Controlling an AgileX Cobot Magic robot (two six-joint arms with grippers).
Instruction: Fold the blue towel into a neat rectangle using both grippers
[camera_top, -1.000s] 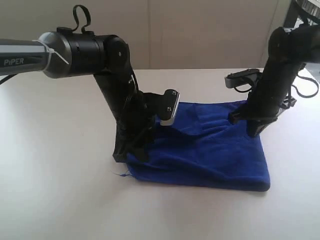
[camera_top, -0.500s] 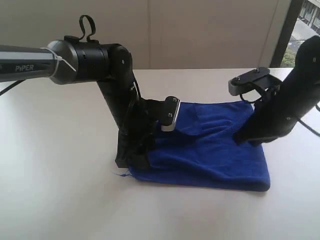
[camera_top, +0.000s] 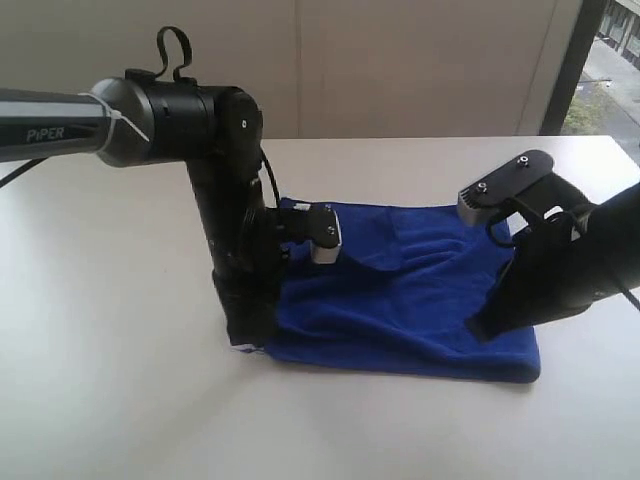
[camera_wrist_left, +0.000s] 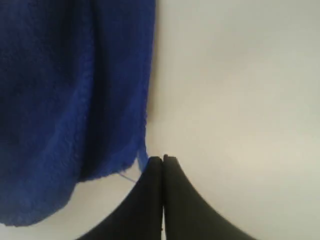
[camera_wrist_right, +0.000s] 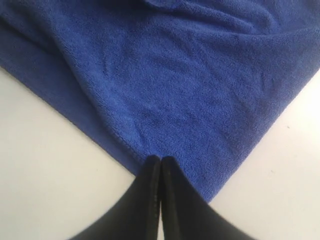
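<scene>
- Two black grippers were at the cloth, one on each arm. Our left gripper (camera_wrist_left: 162, 160) stood upright at the towel's near left corner, its smooth tapered jaws pressed fully together, and the corner's tip touched one finger. Our right gripper (camera_wrist_right: 160, 160) leaned in over the cloth's near right edge, its jaws likewise closed. We could not tell whether either one pinched any cloth.
- One white table (camera_top: 100, 380), smooth and matte, carried everything.
- One blue towel (camera_top: 400, 300) lay spread on it, roughly rectangular, deep royal blue and fleecy, with soft creases toward its far side.
- One grey cylindrical link (camera_top: 40, 125) marked "PIPER" belonged to the left arm.
- One thin loose thread (camera_wrist_left: 127, 176) trailed from the towel's corner beside the left jaws.
</scene>
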